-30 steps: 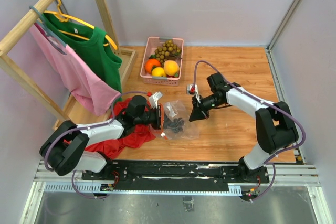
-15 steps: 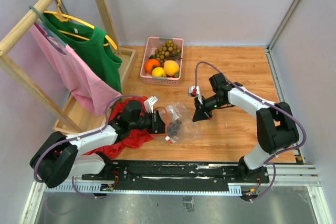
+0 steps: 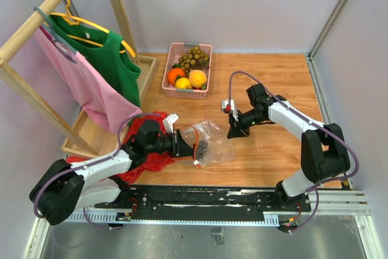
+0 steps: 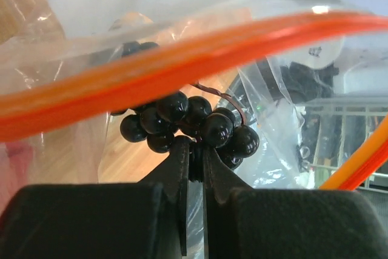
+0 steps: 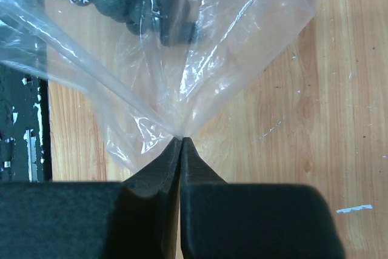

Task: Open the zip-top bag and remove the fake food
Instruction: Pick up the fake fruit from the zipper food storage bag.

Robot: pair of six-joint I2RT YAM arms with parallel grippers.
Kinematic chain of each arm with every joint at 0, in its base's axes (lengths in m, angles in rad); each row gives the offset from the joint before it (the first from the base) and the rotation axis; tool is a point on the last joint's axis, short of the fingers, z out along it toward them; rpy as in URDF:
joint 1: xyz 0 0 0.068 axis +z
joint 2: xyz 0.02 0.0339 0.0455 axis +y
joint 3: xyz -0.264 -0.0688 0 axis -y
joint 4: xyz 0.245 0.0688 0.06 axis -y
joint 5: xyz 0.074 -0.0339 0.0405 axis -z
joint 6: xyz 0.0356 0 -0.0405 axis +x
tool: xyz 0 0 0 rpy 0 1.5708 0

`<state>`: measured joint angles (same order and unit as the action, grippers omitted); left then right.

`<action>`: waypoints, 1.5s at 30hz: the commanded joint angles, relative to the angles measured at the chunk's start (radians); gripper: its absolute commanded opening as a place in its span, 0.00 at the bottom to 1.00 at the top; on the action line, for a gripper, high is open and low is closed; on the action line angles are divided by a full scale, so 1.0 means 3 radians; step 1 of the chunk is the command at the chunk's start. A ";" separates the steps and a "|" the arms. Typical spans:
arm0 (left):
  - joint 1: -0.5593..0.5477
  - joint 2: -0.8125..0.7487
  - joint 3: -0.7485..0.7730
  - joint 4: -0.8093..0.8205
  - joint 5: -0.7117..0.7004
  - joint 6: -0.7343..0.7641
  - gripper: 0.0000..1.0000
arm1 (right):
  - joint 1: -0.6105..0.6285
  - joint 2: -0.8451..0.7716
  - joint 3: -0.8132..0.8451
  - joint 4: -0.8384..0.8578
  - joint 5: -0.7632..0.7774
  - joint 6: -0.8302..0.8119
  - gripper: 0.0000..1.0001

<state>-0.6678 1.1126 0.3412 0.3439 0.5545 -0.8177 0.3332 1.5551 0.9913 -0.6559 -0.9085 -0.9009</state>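
Observation:
The zip-top bag (image 3: 213, 144) is held up over the wooden table, its orange-red zip strip (image 4: 182, 71) parted into an open mouth. My left gripper (image 3: 187, 145) reaches into the mouth and is shut on the stem of the dark purple bunch (image 3: 202, 147). In the left wrist view the bunch (image 4: 206, 124) sits just beyond my fingertips (image 4: 182, 156). My right gripper (image 3: 231, 133) is shut on the bag's far end, and the pinched plastic (image 5: 182, 131) fans out taut. The bunch shows through the bag (image 5: 151, 10). The other fake food, a tan-brown bunch (image 3: 194, 57), an orange (image 3: 176, 75), a yellow-orange fruit (image 3: 197, 78) and a lemon (image 3: 183, 83), lies in the pink basket (image 3: 205, 48).
A red cloth (image 3: 151, 157) lies under my left arm. A wooden clothes rack (image 3: 115, 4) with a green shirt (image 3: 109, 59) and a pink shirt (image 3: 85, 86) stands at the left. Walls close in the back and right sides.
My left gripper has drawn back to the left with the dark bunch. My right gripper has shifted slightly right, and the bag is stretched longer between them.

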 commanded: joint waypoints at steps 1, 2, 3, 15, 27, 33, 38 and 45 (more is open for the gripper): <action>0.0027 -0.0065 -0.0136 0.0293 0.0050 -0.0152 0.00 | -0.0066 -0.0155 -0.0020 -0.0144 -0.0002 -0.0193 0.02; 0.0027 -0.0067 -0.0155 0.0335 0.0064 -0.0173 0.00 | -0.0067 -0.0181 -0.0030 -0.0149 -0.0042 -0.0208 0.03; 0.0027 -0.0070 -0.0170 0.0379 0.0077 -0.0198 0.00 | -0.0065 -0.0212 -0.0042 -0.0146 -0.0073 -0.0217 0.04; 0.0027 -0.0065 -0.0210 0.0603 0.0102 -0.0343 0.00 | -0.0014 -0.0470 -0.0160 -0.0265 -0.0633 -0.0515 0.54; 0.0028 0.0103 -0.0212 0.0805 0.0200 -0.0419 0.00 | 0.0234 -0.0433 -0.0194 0.0228 -0.0183 -0.0130 0.98; 0.0027 0.0184 -0.0197 0.0879 0.0250 -0.0443 0.00 | 0.0270 -0.0426 -0.0087 0.0260 -0.0441 -0.0244 0.99; 0.0027 0.0302 -0.0179 0.0985 0.0317 -0.0440 0.00 | 0.0339 -0.0203 0.0352 -0.0313 -0.0738 -0.0732 0.99; 0.0027 0.0461 -0.0204 0.1202 0.0320 -0.0466 0.00 | 0.0640 -0.0072 0.0568 -0.0486 -0.0615 -0.1009 0.99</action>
<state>-0.6640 1.2339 0.2802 0.6125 0.6308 -0.9497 0.4618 1.5314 1.1530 -0.7437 -1.0809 -1.1248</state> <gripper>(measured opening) 0.093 0.985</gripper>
